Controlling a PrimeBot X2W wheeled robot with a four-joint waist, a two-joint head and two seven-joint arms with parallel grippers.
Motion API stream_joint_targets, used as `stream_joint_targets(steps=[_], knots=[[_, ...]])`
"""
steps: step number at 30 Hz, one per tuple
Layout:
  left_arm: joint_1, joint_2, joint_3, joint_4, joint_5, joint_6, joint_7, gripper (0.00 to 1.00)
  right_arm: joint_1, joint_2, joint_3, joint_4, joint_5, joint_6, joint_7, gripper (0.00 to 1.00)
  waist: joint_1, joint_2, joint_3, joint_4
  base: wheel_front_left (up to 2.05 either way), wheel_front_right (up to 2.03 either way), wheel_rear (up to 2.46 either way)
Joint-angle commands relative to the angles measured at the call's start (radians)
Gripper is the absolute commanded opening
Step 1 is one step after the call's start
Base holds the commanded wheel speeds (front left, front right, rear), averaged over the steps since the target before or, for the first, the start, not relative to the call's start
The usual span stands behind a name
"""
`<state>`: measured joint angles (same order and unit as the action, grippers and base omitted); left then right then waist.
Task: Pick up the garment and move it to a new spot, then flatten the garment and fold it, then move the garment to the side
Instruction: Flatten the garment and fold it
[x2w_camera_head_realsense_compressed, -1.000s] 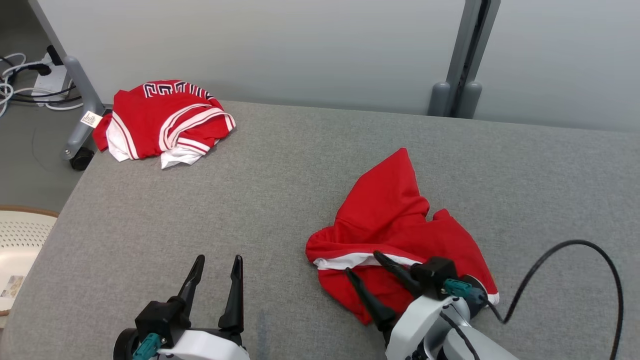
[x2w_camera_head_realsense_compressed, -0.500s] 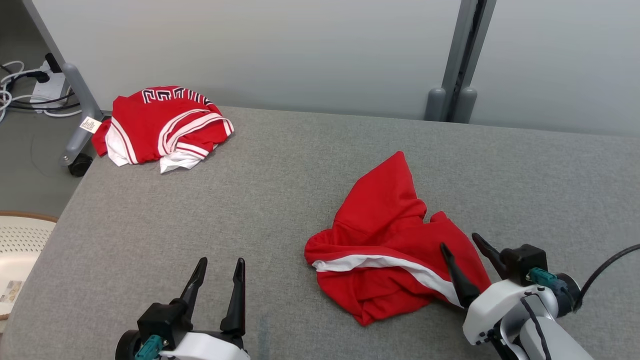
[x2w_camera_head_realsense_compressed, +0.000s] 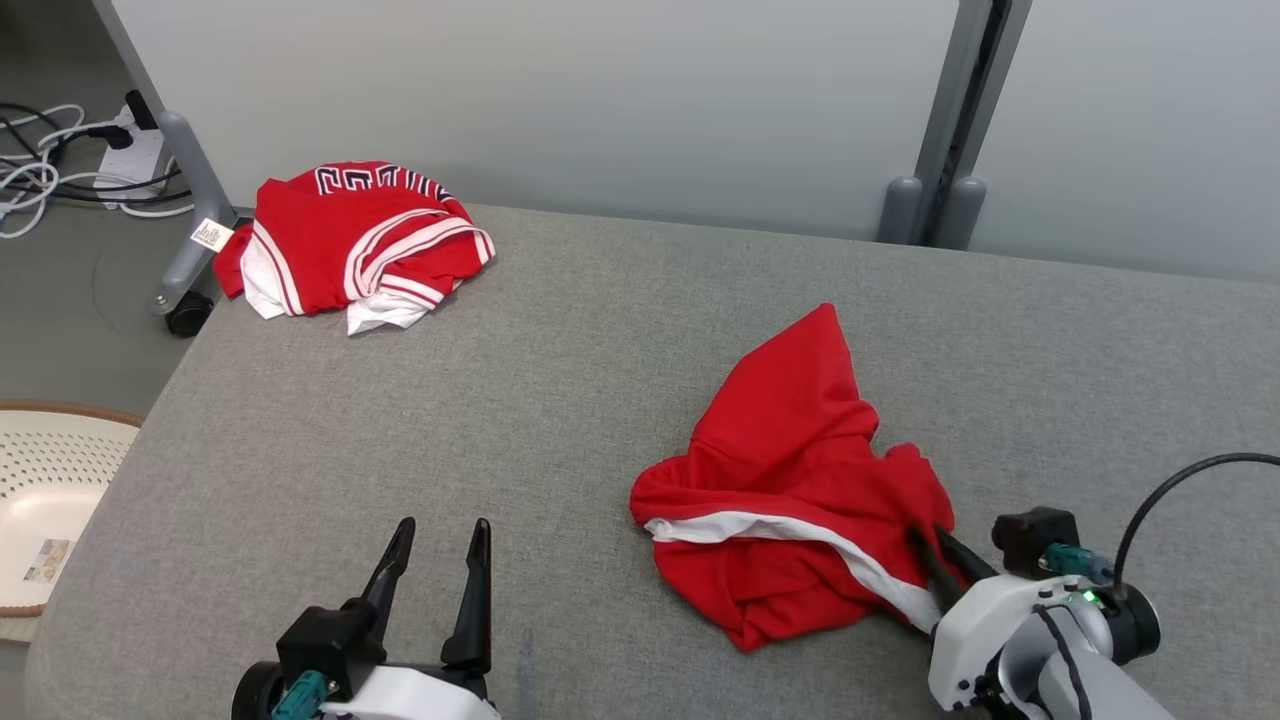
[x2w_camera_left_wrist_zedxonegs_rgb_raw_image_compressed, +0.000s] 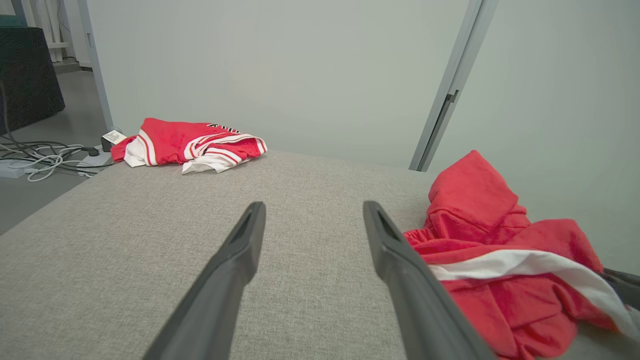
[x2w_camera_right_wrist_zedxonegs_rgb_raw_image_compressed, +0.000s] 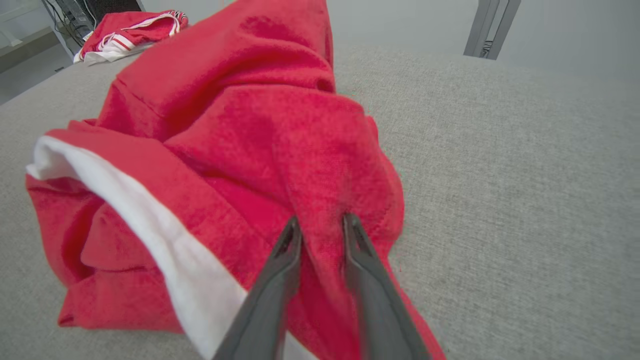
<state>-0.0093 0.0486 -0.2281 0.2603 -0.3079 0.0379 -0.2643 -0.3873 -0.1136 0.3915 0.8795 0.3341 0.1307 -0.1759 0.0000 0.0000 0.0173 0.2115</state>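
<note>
The garment (x2w_camera_head_realsense_compressed: 790, 470) is a crumpled red piece with a white band, lying right of centre on the grey padded table (x2w_camera_head_realsense_compressed: 560, 350). My right gripper (x2w_camera_head_realsense_compressed: 925, 540) is at its near right edge, fingers pinched on a raised fold of red cloth. In the right wrist view the garment (x2w_camera_right_wrist_zedxonegs_rgb_raw_image_compressed: 250, 125) bunches between the two narrow-set fingers of that gripper (x2w_camera_right_wrist_zedxonegs_rgb_raw_image_compressed: 320, 222). My left gripper (x2w_camera_head_realsense_compressed: 440, 525) stands open at the near left, nothing between its fingers. In the left wrist view the left gripper (x2w_camera_left_wrist_zedxonegs_rgb_raw_image_compressed: 312, 207) is over bare table, with the garment (x2w_camera_left_wrist_zedxonegs_rgb_raw_image_compressed: 480, 235) just beside its right finger.
A second red and white garment (x2w_camera_head_realsense_compressed: 360, 240) lies bunched at the table's far left corner. A white perforated basket (x2w_camera_head_realsense_compressed: 50, 490) sits on the floor to the left. Cables (x2w_camera_head_realsense_compressed: 60, 170) and a wheeled leg (x2w_camera_head_realsense_compressed: 190, 230) are beyond that corner. A black cable (x2w_camera_head_realsense_compressed: 1180, 470) loops over my right arm.
My right gripper swung from the garment's near front to its right edge, then narrowed its fingers onto a fold. The left gripper stayed put. The head camera shifted slightly.
</note>
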Motion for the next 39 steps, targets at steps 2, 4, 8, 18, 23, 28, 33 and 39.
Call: stream_joint_targets(steps=[2,4,8,18,23,28,33,39], knots=[[-0.009,0.003,0.001,0.002,0.008,-0.001,0.000,1.00,-0.021,-0.012,-0.015,0.012,0.018,0.000,-0.025,0.00,0.0000,0.0000,-0.003,0.003,0.00,0.00,0.00],[-0.004,0.003,0.003,0.002,0.010,-0.001,0.000,1.00,-0.028,-0.023,-0.030,0.019,0.025,0.000,-0.041,0.00,0.0000,0.0000,-0.006,0.003,0.00,0.00,0.00],[0.008,0.004,0.005,0.002,0.009,0.001,0.000,1.00,-0.043,-0.057,-0.073,0.029,0.038,0.000,-0.061,0.00,0.0000,0.0000,-0.013,-0.002,0.00,0.00,0.00],[0.014,0.004,-0.011,0.005,0.006,-0.005,0.000,1.00,-0.071,-0.128,-0.129,0.128,-0.005,0.000,-0.067,0.00,0.0000,0.0000,-0.012,-0.009,0.00,0.00,0.00],[0.014,0.003,-0.012,0.010,0.011,-0.009,0.000,1.00,-0.085,-0.133,-0.163,0.168,-0.023,0.000,-0.076,0.00,0.0000,0.0000,-0.010,-0.015,0.00,0.00,0.00],[0.011,0.003,-0.019,0.014,0.010,-0.009,0.000,1.00,-0.100,-0.127,-0.193,0.191,-0.068,0.000,-0.085,0.37,0.0000,0.0000,-0.011,-0.025,0.00,0.00,0.00],[0.015,0.004,-0.019,0.013,0.006,-0.004,0.000,1.00,-0.088,-0.105,-0.229,0.161,-0.100,0.000,-0.091,1.00,0.0000,0.0000,-0.014,-0.043,0.00,0.00,0.00],[0.017,0.003,-0.023,0.007,0.000,-0.003,0.000,1.00,-0.009,-0.065,-0.286,0.021,-0.136,0.000,-0.090,1.00,0.0000,0.0000,-0.021,-0.074,0.00,0.00,0.00]])
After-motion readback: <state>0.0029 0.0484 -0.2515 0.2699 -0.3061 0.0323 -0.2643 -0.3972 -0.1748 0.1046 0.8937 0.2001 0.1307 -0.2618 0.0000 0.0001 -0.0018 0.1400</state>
